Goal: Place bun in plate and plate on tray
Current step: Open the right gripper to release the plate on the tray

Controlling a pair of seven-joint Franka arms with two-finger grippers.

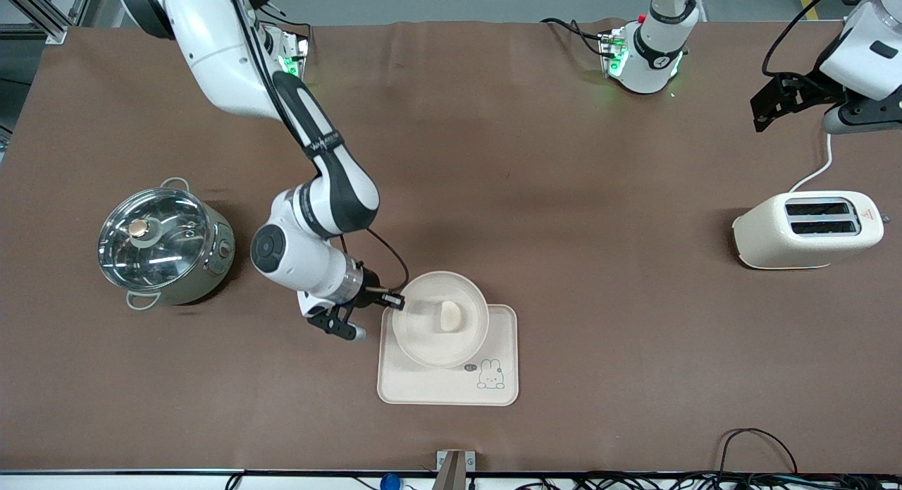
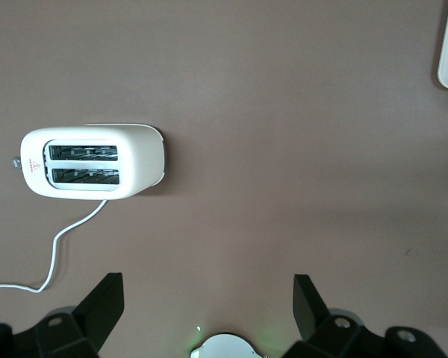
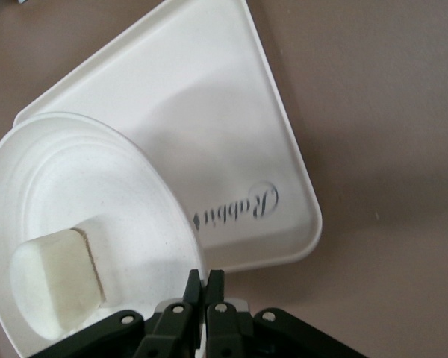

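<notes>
Right tool (image 1: 392, 301), pinched on the round cream plate (image 1: 440, 319) holding the cream half-dome bun (image 1: 450, 316), sets it on the cream rectangular tray (image 1: 448, 386); next, release. Left tool (image 1: 768, 109) waits wide open, empty.

The front view looked down from high across the tabletop (image 1: 535, 194), facing the arms. The right wrist view hung close over the tray (image 3: 231, 149), shared with the front view (image 1: 504, 388); the left wrist view saw the toaster (image 2: 93, 162) from higher.
</notes>
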